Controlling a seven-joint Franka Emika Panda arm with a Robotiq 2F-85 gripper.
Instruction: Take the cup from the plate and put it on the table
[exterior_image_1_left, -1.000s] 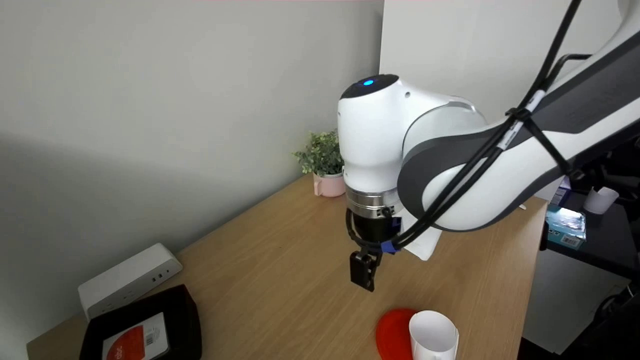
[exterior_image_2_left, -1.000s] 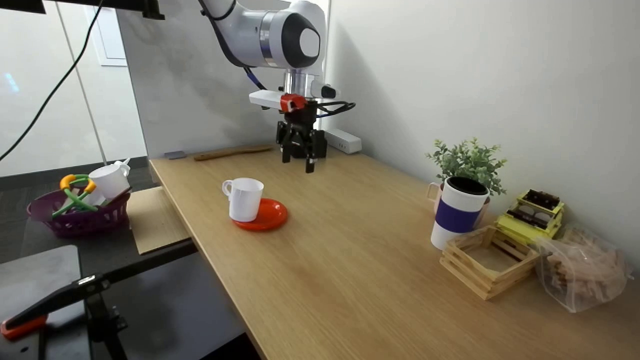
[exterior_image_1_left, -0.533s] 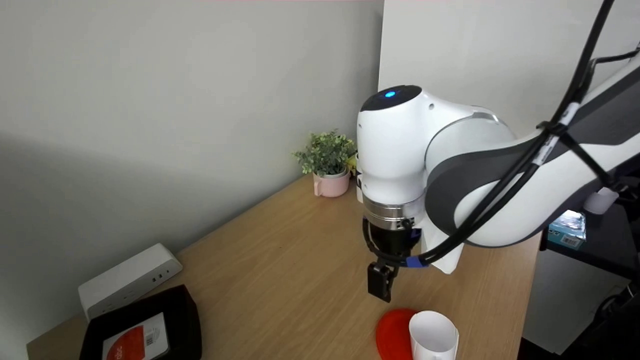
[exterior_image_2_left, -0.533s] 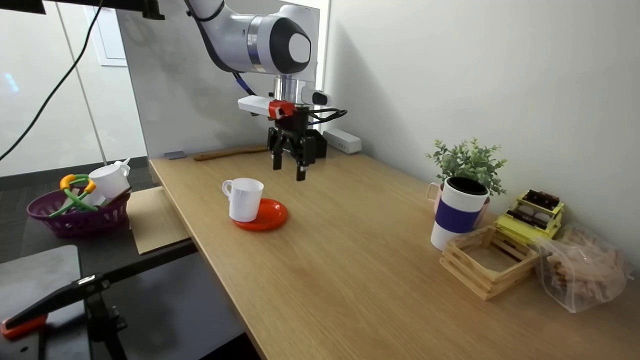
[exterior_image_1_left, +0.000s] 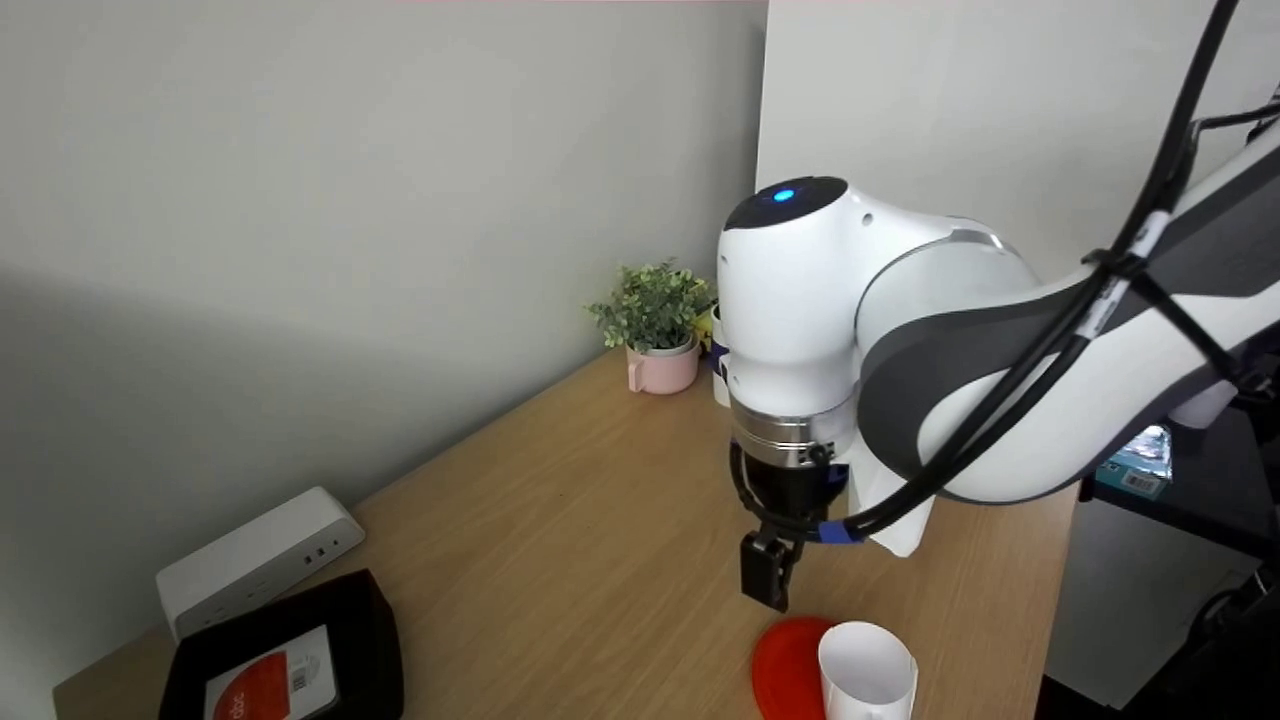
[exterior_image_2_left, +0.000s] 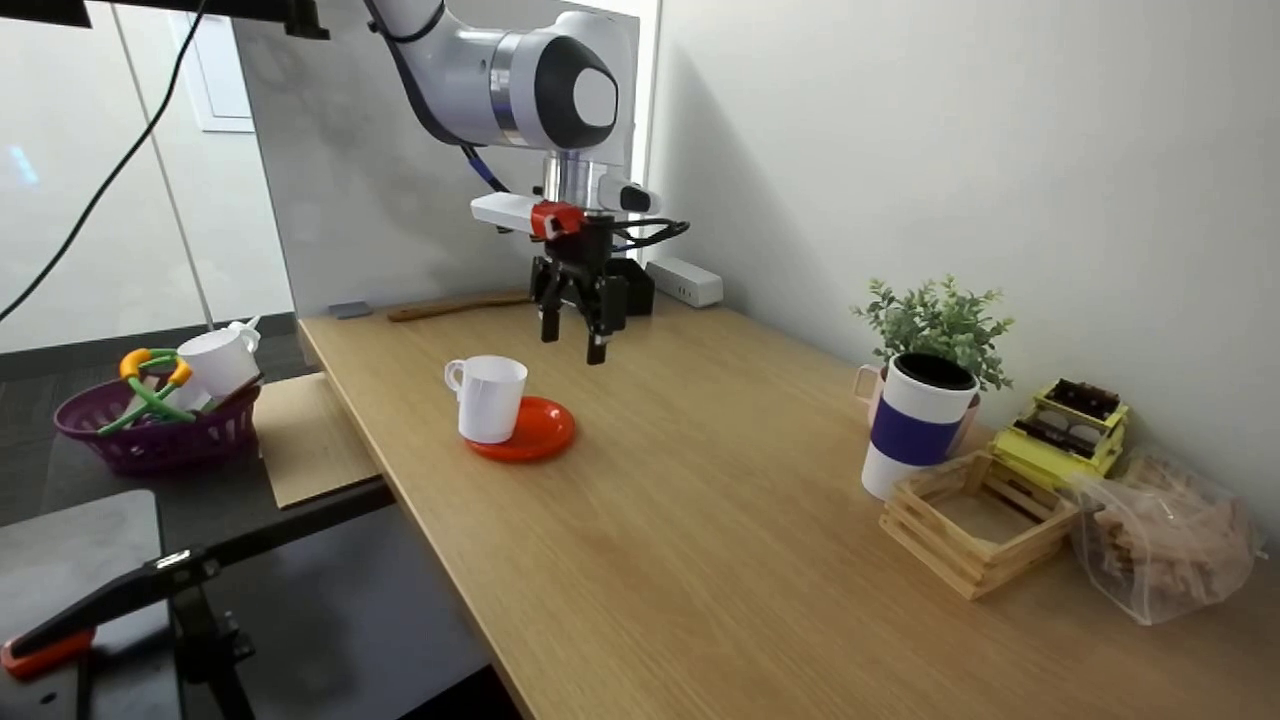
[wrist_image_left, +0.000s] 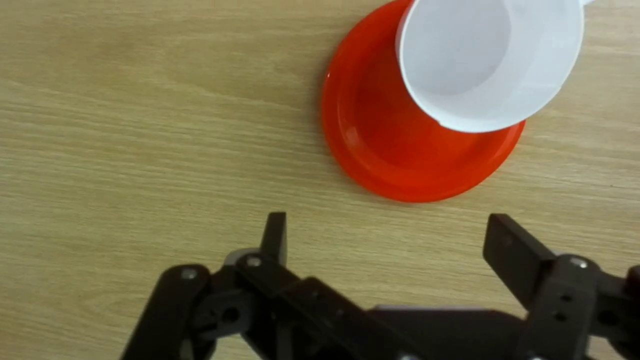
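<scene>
Arm (exterior_image_1_left: 930, 280) slopes down from upper right in an exterior view, gripper (wrist_image_left: 387, 232) points straight down, jaws spread wide. White cup (wrist_image_left: 485, 60) on red plate (wrist_image_left: 415, 167), upper right of wrist view.

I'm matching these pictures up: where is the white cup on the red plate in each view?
In an exterior view: white cup right of centre, cut off by the bottom edge.
In an exterior view: white cup left of centre, just below mid-height.
In the wrist view: white cup right of centre, cut off by the top edge.
Shared landmark: the red plate beneath it, partly visible in all three.
</scene>
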